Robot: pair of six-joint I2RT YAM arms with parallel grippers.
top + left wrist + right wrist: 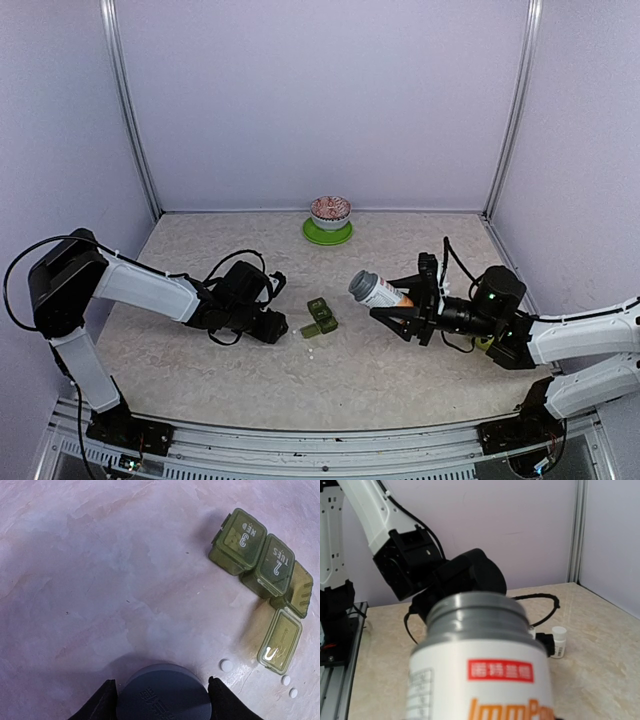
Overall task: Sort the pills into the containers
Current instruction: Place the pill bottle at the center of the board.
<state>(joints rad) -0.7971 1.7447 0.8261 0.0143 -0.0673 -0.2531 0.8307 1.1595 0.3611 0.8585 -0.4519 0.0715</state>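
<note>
cap (164,687) in left gripper (163,702), pills (226,665) beside containers (260,562)

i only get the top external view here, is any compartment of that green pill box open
Observer: Yes. The left wrist view shows the pill organizer with its end compartment open and the lid flipped out flat. The ones marked 2 TUES and 3 WED are shut.
Operator: any pills in it yet
Observer: Its inside is too dark to tell. Three white pills lie on the table beside that open lid.
</note>
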